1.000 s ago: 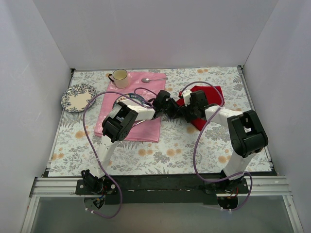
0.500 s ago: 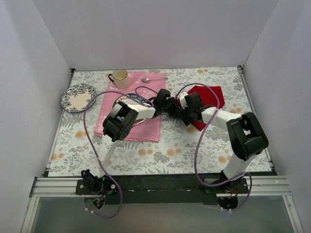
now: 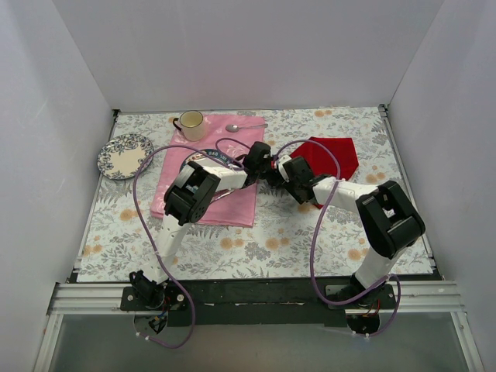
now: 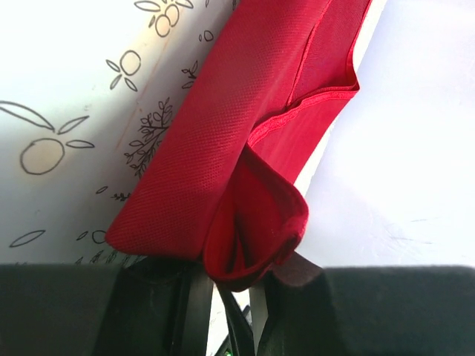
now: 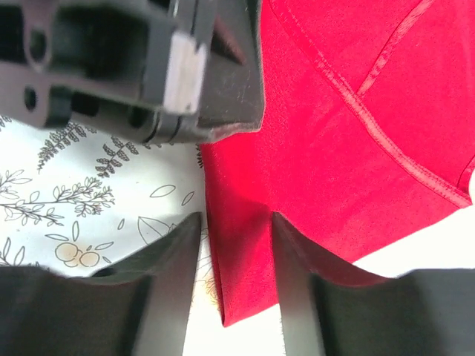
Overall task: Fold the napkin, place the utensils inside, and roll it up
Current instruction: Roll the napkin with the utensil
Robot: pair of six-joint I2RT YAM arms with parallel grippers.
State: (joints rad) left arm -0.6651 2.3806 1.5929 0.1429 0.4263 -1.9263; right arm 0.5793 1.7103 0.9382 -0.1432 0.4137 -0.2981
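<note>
The deep red napkin point(image 3: 332, 158) lies right of centre on the flowered tablecloth, its left edge lifted. My left gripper point(image 3: 265, 164) is part open around a folded-over edge of the napkin point(image 4: 223, 148), which bunches between its jaws point(image 4: 239, 285). My right gripper point(image 3: 291, 177) sits right next to it, open, with its fingers point(image 5: 169, 256) astride the napkin's near edge point(image 5: 334, 156). The left gripper's body point(image 5: 148, 67) fills the top of the right wrist view. The spoon with the dark patterned handle does not show in any view.
A pale pink cloth point(image 3: 232, 203) lies left of centre under my left arm. A plain silver spoon point(image 3: 245, 126) and a cream mug point(image 3: 191, 123) sit at its far end. A patterned plate point(image 3: 122, 153) is at the far left. White walls surround the table.
My right gripper has turned and partly closed beside the left gripper. The napkin's near corner has stayed about where it was.
</note>
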